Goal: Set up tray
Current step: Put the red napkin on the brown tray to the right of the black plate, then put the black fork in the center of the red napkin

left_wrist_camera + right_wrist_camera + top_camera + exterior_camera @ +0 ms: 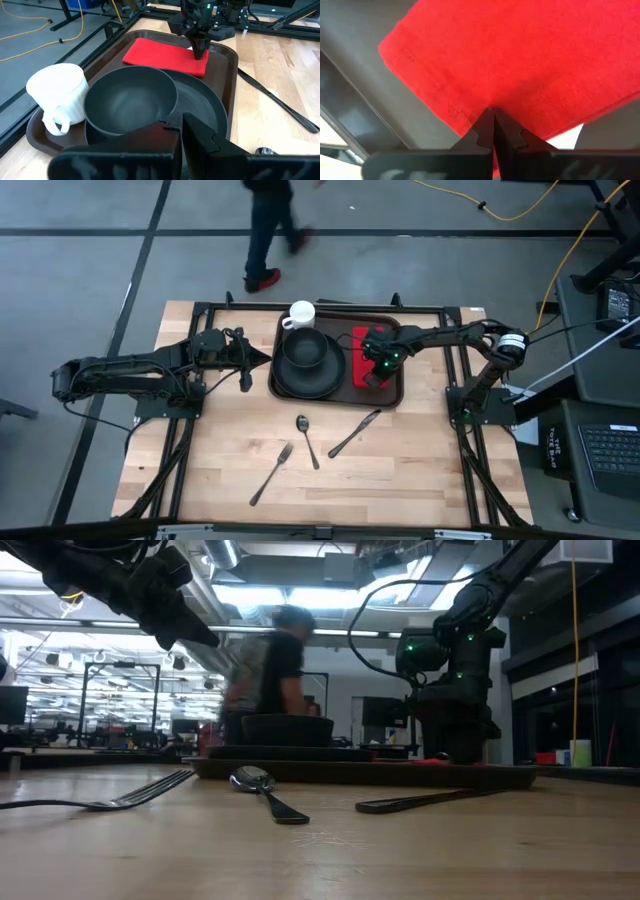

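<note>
The right arm reaches in from its base, wrist bent down, the right gripper (201, 50) pointing straight down with fingers pressed together. The left arm is held up high, sloping down toward its gripper; the left gripper (262, 360) seems closed too, raised in the air.

Both arms are dark, nearly black, built of slim jointed segments with black cables looped along them. The right arm (440, 338) has a pale silver collar near its base and green lights glowing at the wrist. Each gripper ends in two black wedge-shaped fingers (492, 132) with notched inner edges.
</note>
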Robot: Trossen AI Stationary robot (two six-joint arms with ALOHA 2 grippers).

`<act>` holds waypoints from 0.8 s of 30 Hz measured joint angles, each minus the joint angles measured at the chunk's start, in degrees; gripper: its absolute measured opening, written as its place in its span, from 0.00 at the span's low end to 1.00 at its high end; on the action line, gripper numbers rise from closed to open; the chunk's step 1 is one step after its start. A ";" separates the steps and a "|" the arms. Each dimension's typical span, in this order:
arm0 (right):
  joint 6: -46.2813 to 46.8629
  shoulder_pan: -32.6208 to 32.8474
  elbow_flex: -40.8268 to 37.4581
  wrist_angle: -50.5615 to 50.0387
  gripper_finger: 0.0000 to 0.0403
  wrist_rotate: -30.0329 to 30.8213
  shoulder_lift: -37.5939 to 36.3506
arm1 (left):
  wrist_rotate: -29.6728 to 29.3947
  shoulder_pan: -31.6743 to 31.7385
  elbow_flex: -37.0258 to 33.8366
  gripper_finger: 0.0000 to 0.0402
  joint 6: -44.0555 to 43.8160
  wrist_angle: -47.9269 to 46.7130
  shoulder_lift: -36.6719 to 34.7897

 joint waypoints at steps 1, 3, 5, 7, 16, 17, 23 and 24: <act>0.70 0.06 0.03 0.14 0.01 0.02 0.00 | 0.00 0.02 0.00 0.01 0.00 0.00 0.00; 0.80 0.03 0.03 0.10 0.01 0.10 -0.02 | 0.00 0.02 0.00 0.01 0.00 0.00 0.00; 0.80 0.02 0.03 0.12 0.01 1.40 -0.04 | 0.00 0.02 0.00 0.01 -0.02 0.00 0.01; 0.90 0.02 0.03 -0.01 0.01 2.98 -0.60 | 0.00 0.00 0.00 0.01 -0.02 0.00 0.00; 0.69 0.02 0.12 -0.06 0.01 5.98 -9.41 | 0.00 0.01 0.00 0.01 -0.02 -0.02 0.01; 0.69 0.08 0.14 0.13 0.01 6.26 -10.77 | 0.00 0.02 0.00 0.01 -0.02 0.00 0.00; -0.76 3.06 0.14 0.32 0.01 16.36 -18.21 | 0.00 0.02 0.00 0.01 -0.02 -0.02 0.02; -0.71 3.97 0.14 0.32 0.01 18.47 -19.01 | 0.00 0.00 0.00 0.01 -0.01 -0.02 0.00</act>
